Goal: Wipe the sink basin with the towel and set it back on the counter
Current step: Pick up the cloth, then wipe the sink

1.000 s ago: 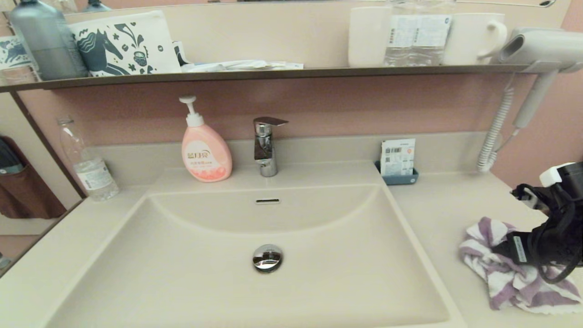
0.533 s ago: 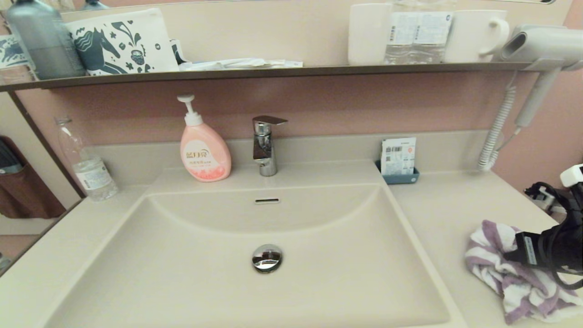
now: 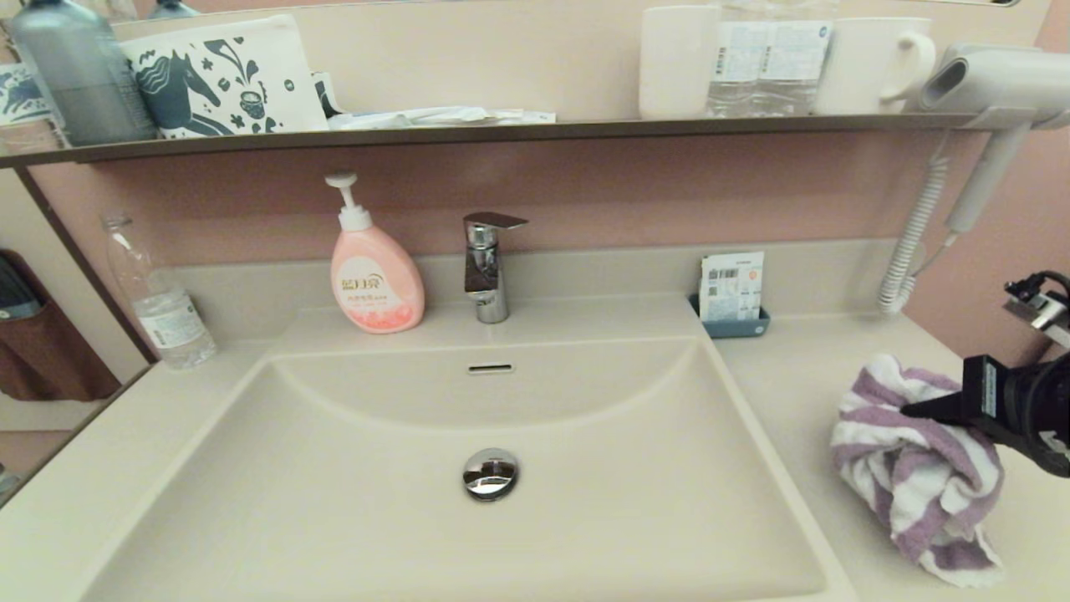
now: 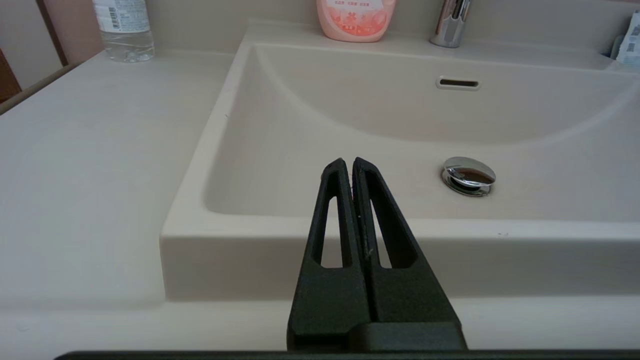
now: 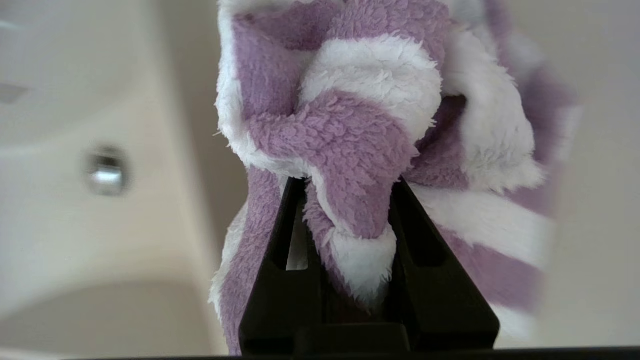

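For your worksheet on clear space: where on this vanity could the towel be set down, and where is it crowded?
The counter is bare between the sink basin and the towel, held in the right gripper. It is bare again left of the basin, in front of the water bottle. The back edge is crowded: soap bottle, faucet, blue tray. The left gripper hangs at the basin's front rim.

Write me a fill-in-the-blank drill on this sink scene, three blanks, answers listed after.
1. The right tool is shut on the striped ____.
2. The towel is purple and ____.
3. The pink soap bottle stands to the robot's ____ of the faucet, behind the sink basin.
The left tool is shut, holding nothing.

Missing words: towel; white; left
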Controlling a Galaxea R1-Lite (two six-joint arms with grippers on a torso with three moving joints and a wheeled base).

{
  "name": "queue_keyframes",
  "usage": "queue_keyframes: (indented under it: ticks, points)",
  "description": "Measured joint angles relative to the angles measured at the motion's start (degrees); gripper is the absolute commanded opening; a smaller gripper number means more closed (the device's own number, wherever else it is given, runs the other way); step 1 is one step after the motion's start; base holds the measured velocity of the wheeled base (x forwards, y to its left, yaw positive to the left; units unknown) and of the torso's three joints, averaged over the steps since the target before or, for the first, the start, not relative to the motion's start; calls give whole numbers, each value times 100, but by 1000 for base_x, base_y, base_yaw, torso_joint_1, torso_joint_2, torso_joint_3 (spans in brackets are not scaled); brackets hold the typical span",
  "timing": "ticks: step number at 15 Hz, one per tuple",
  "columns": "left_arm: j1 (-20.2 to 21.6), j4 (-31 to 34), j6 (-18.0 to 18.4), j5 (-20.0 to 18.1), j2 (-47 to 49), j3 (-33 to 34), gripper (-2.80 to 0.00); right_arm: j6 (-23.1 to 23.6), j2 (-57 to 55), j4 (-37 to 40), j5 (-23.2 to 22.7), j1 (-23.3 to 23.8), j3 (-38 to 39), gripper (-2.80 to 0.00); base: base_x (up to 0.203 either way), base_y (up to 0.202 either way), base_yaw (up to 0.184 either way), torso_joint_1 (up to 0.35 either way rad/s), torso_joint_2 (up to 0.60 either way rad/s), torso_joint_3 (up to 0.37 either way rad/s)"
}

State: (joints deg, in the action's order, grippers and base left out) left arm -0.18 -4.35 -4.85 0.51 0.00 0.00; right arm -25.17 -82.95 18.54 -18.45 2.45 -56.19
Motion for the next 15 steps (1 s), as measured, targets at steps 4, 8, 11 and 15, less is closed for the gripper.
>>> queue_keyframes:
  ticks: [4,8,11,15]
  points:
    - [0,2,0,-2,0,0,-280,-310,381,539,-43,-526,-779,-280,0,0,0,0,0,0]
    - [0,0,0,0,0,0,-280,-376,546,1313,4,-1035,-1907,-280,0,0,0,0,0,0]
    - [0,1,-2,1,0,0,-280,-663,499,1573,101,-1962,-2476,-280,0,0,0,0,0,0]
    - [0,2,-1,0,0,0,-280,-1420,-339,1575,1062,-3378,-2855,-280,0,0,0,0,0,0]
